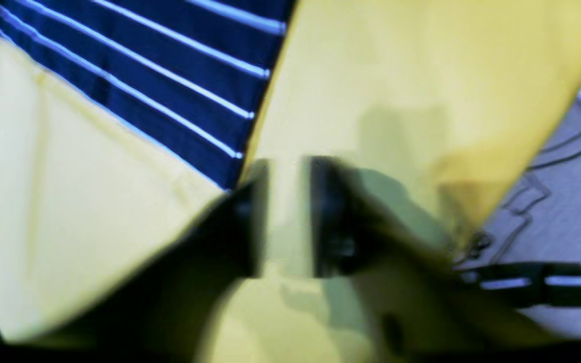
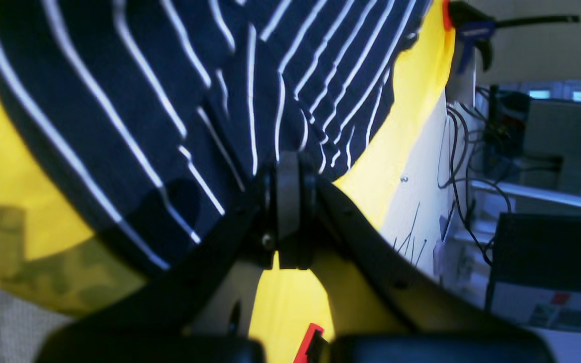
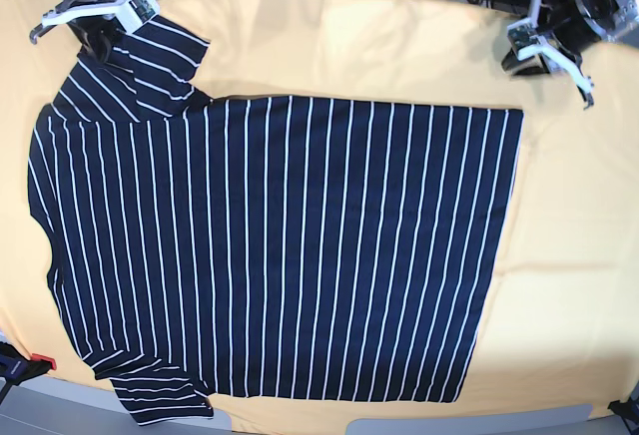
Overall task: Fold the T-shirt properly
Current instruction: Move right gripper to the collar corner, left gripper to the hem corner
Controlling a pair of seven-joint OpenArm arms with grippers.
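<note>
Overall: a soft scene of cloth is seen, spread flat on the bench.
T-shirt [image 3: 280, 245]: dark navy cloth with thin white pinstripes; it is laid flat and wide on the yellow-orange cloth [image 3: 399, 46], with one sleeve at the far corner and one at the near edge.
Yellow-orange cloth: plain, smooth, matte; the bench is covered by it.
Right claw [image 2: 288, 166]: its black jaws are pressed together, empty, in the air above the sleeve of the T-shirt, where the stripes are bunched into small wrinkles.
Left claw [image 1: 285, 217]: blurred; the jaws are parted over the yellow cloth, beside the shirt's hem, and nothing is held.
</note>
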